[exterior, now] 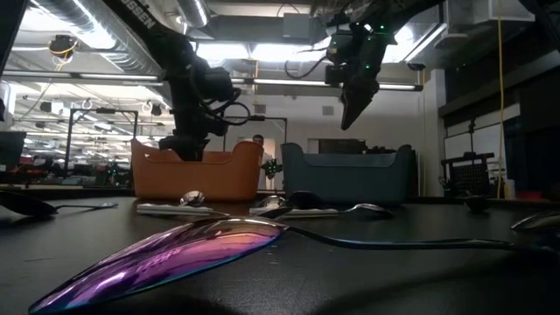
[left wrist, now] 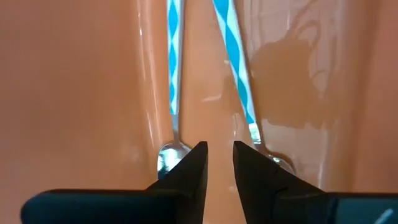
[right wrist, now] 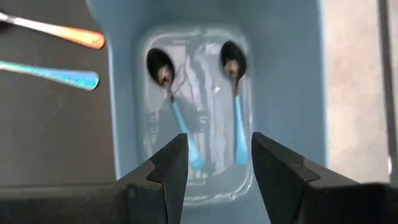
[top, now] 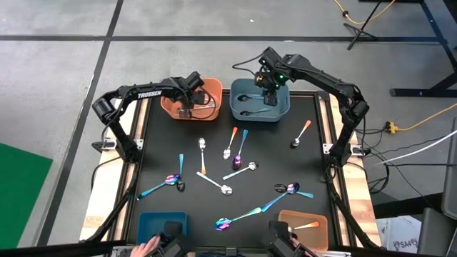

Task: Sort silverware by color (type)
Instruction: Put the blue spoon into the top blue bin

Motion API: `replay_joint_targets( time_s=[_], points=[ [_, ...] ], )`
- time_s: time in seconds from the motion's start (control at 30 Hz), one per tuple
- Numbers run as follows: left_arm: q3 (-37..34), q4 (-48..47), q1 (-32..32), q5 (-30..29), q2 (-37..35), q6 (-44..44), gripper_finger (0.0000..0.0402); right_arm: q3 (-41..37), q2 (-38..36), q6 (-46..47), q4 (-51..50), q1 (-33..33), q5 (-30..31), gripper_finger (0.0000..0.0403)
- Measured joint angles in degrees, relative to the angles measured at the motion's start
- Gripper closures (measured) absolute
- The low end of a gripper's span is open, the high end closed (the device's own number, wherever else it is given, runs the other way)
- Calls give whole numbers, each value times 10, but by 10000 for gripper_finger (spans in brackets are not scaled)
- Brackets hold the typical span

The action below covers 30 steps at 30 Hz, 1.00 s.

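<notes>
My left gripper reaches down into the far orange bin. Its fingers are slightly open with nothing between them. They stand between the bowls of two spoons with blue-and-white striped handles, which lie on the bin floor. My right gripper hangs open above the far blue bin. Below its fingers, two dark-bowled spoons with light blue handles lie flat. Several loose spoons lie on the black mat: silver, orange-handled and iridescent.
A second blue bin and a second orange bin, which holds an orange-handled spoon, stand at the near edge. A person's hand shows beside the near blue bin. An iridescent spoon bowl lies right in front of the low camera.
</notes>
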Motion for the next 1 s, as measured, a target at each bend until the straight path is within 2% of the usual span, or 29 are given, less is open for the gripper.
replay_joint_targets(
  time_s=[0.2,0.47,0.73,1.0],
  points=[
    [0,0,-13,-2,-27,-2,331,0,-4,0,-43,0,2,237],
    [0,-3,-39,-2,-92,-77,331,0,-52,15,-46,0,2,237],
    [0,-5,-91,-31,-154,-205,331,0,-111,39,-69,17,-34,237],
    [0,-7,-153,-31,-192,-399,331,1,-142,49,-93,105,-34,237]
  ],
)
